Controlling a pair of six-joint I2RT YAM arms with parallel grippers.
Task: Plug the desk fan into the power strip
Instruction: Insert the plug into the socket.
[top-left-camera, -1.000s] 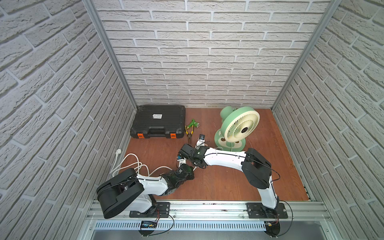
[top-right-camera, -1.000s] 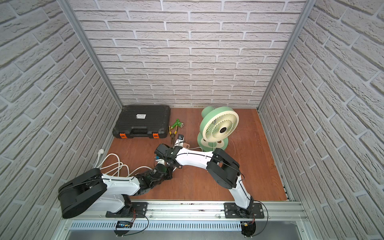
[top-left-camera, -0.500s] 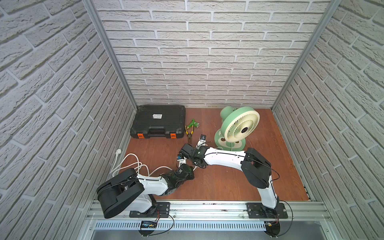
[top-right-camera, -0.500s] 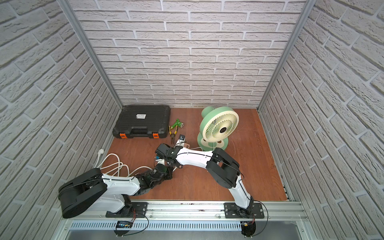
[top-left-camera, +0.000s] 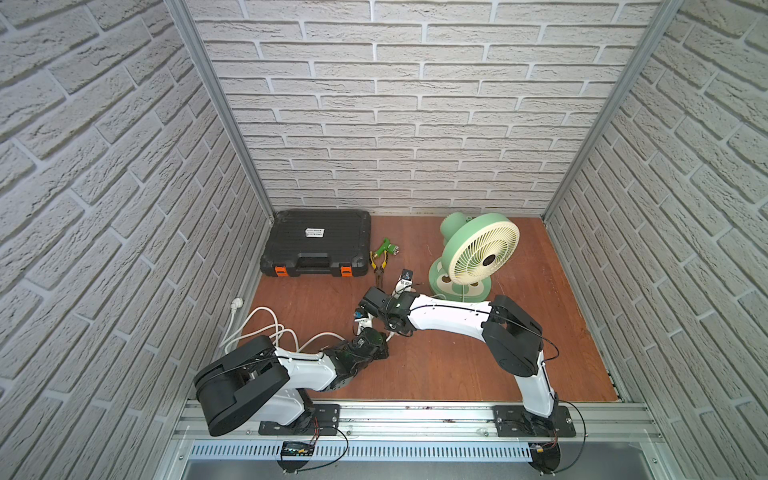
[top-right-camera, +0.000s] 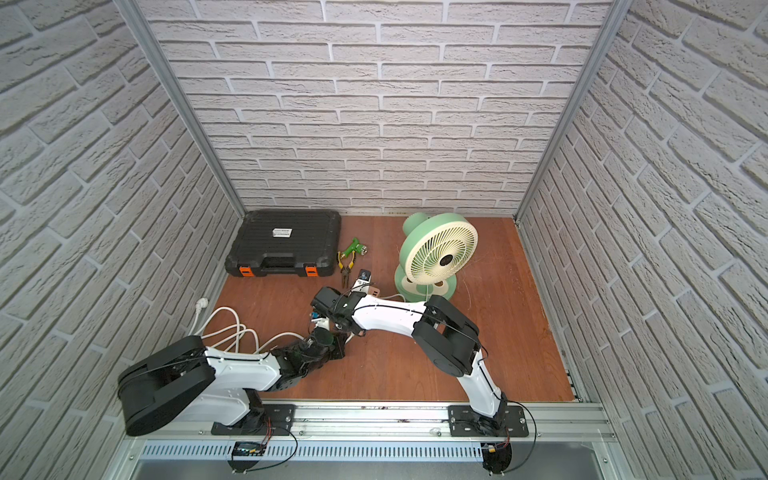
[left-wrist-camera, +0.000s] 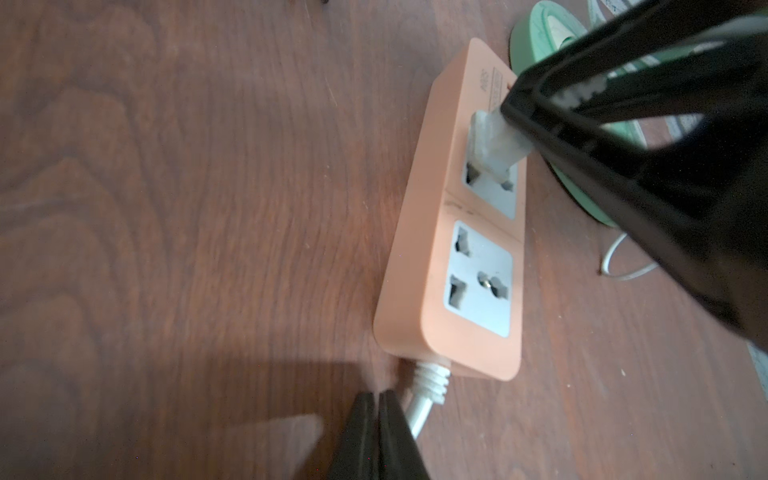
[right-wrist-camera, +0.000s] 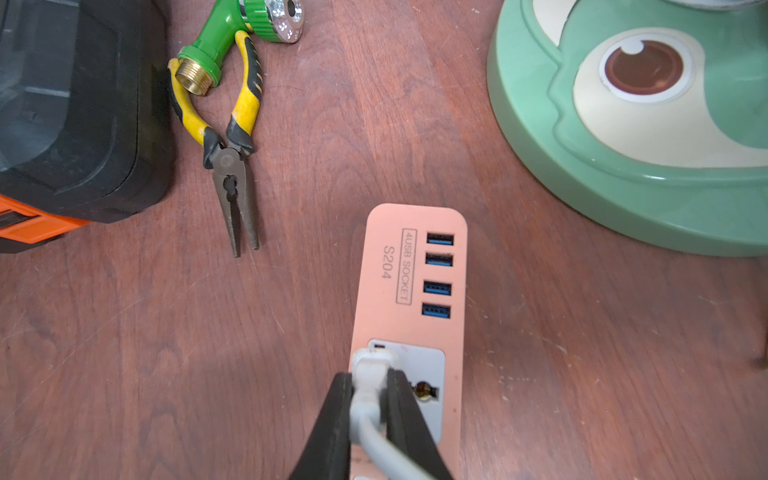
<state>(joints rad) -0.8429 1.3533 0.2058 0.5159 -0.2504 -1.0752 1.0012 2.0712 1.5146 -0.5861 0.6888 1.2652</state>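
Step in hand: insertion. Right gripper (right-wrist-camera: 370, 395) clamped on fan's white plug (right-wrist-camera: 371, 365), plug at power strip (right-wrist-camera: 384, 270) socket nearest USB end. Plug looks tilted, seating depth unclear. Left gripper (left-wrist-camera: 379, 401) jaws together, empty, at strip's cable end, just beside white cable (left-wrist-camera: 422, 405). Desk fan (right-wrist-camera: 623, 174) base stands near strip's USB end. Next move, judged: press plug straight in with strip braced against sliding, then release.

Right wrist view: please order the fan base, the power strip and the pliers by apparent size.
1. fan base, cut off by the frame.
2. power strip, partly hidden.
3. pliers, similar length but slimmer.
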